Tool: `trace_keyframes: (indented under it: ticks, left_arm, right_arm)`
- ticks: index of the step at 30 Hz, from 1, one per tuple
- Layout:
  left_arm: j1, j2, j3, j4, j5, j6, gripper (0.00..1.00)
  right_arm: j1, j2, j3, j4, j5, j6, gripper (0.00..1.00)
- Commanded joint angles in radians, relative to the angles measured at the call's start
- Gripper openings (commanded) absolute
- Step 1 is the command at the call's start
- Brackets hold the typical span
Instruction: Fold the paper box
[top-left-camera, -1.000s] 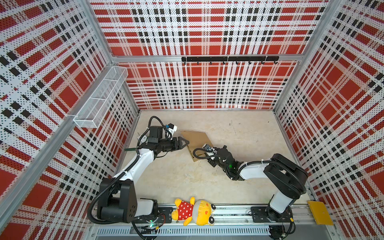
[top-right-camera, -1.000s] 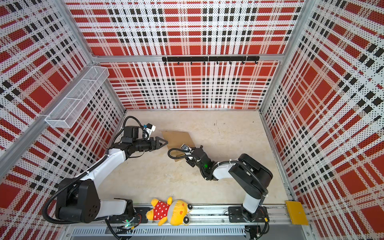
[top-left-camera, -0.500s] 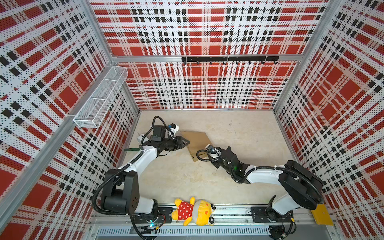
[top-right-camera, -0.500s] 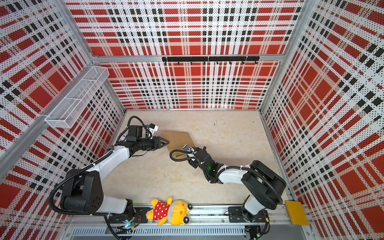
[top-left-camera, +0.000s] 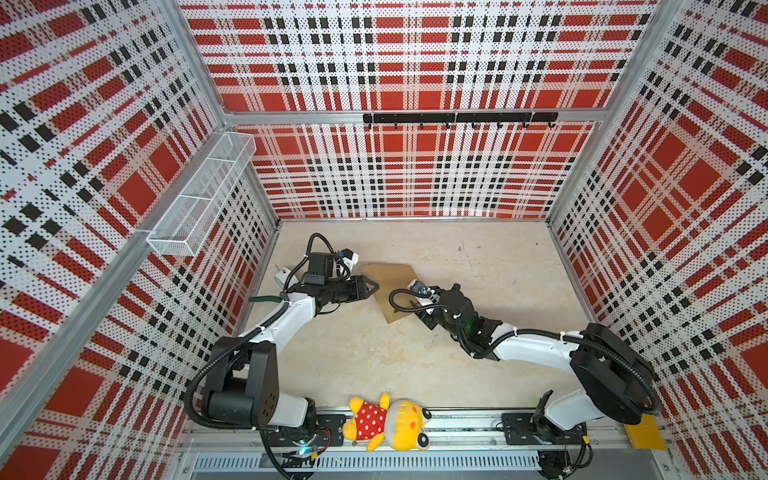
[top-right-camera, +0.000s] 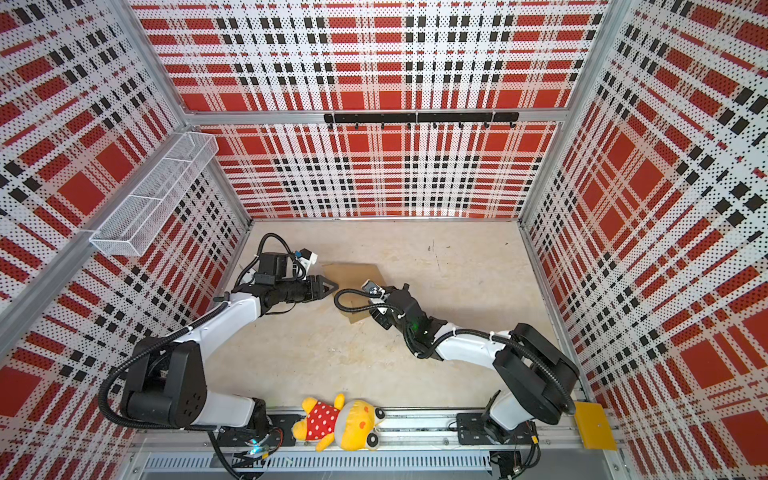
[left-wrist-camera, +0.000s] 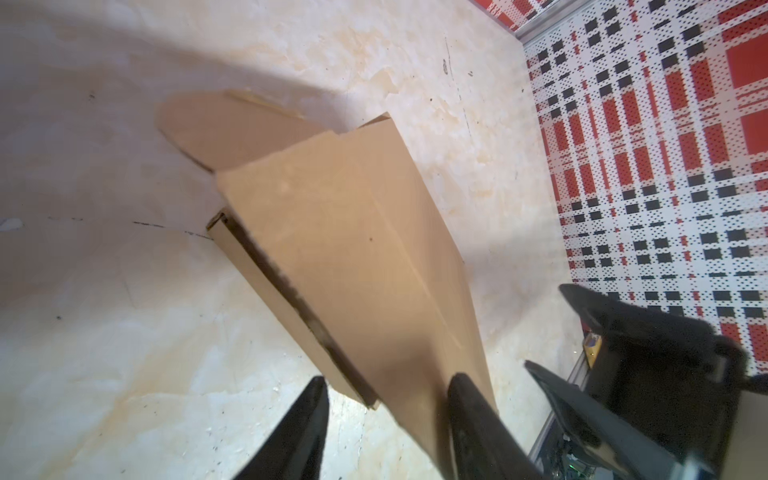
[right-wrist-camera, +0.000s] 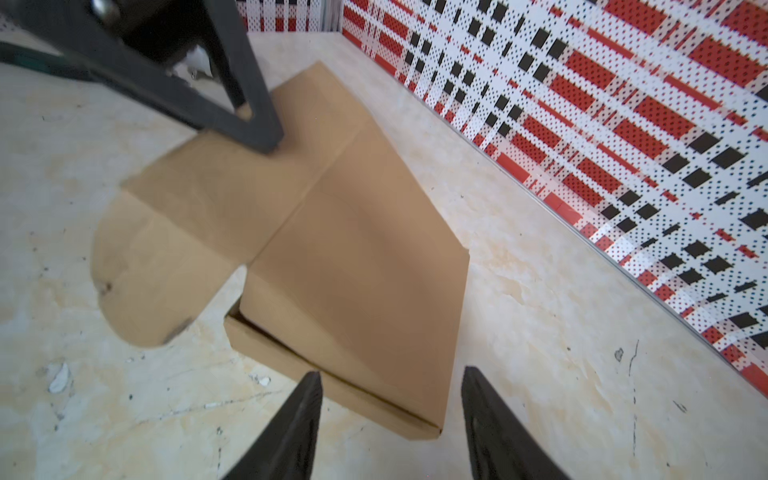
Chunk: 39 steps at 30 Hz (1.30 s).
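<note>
Although the paper box (top-left-camera: 388, 286) (top-right-camera: 353, 276) (left-wrist-camera: 353, 249) (right-wrist-camera: 357, 249) is made to be a container, it lies mostly flat on the beige floor (top-left-camera: 478, 257), between the two grippers in both top views. It is plain brown corrugated cardboard, matte and unprinted. Its creased top panel sits a little raised over a lower layer. Between them is a thin dark slit, and I cannot tell what is inside it. One rounded flap (right-wrist-camera: 124, 266) sticks out from the raised panel, up off the floor.

The left gripper (top-left-camera: 372, 286) (top-right-camera: 330, 286) (left-wrist-camera: 388, 378) has its black fingers about half apart, and the near end of the box reaches between them. One finger (left-wrist-camera: 469, 407) lies against the raised panel, while bare floor shows between the other finger and the cardboard, so nothing is clamped. The right gripper (right-wrist-camera: 390, 372) also has its fingers apart. A corner of the box comes between them, and it has hold of nothing.

A white wire mesh basket (top-left-camera: 201, 195) (top-right-camera: 153, 195) hangs on the left wall. It is long and narrow, and two mesh partitions divide it into three compartments. Through the mesh only the wall pattern is seen. The walls (top-left-camera: 415, 62) are perforated panels printed with a red, black and white plaid. The floor looks like marble, with stains and small scratches.

A soft yellow plush toy (top-left-camera: 386, 422) (top-right-camera: 338, 424) in a red dress with white dots lies on the metal rail (top-left-camera: 465, 424) at the front, between the arm bases. A small yellow flat plate (top-left-camera: 646, 434) (top-right-camera: 594, 426) sits at the right end of this rail. A black hook rail (top-left-camera: 459, 118) is fixed on the back wall.
</note>
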Motion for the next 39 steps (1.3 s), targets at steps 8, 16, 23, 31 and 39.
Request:
trace_keyframes:
  ticks: [8,16,23,31,39]
  left_arm:
    - [-0.009,-0.017,-0.024,-0.044,-0.088,0.046,0.51]
    - [-0.007,-0.024,-0.028,-0.042,-0.106,0.07,0.53]
    - [0.0,-0.03,-0.03,-0.04,-0.117,0.071,0.56]
    - [0.053,-0.075,-0.022,-0.064,-0.118,0.062,0.67]
    - [0.145,-0.107,0.016,-0.1,-0.173,0.097,0.76]
  right_arm:
    - [-0.038,0.129,0.224,-0.037,-0.146,0.118,0.53]
    - [-0.068,0.277,0.427,-0.197,-0.241,0.219,0.33]
    - [-0.068,0.369,0.498,-0.222,-0.299,0.265,0.13]
    - [-0.068,0.435,0.524,-0.224,-0.326,0.286,0.1]
    - [-0.068,0.451,0.504,-0.212,-0.318,0.282,0.11]
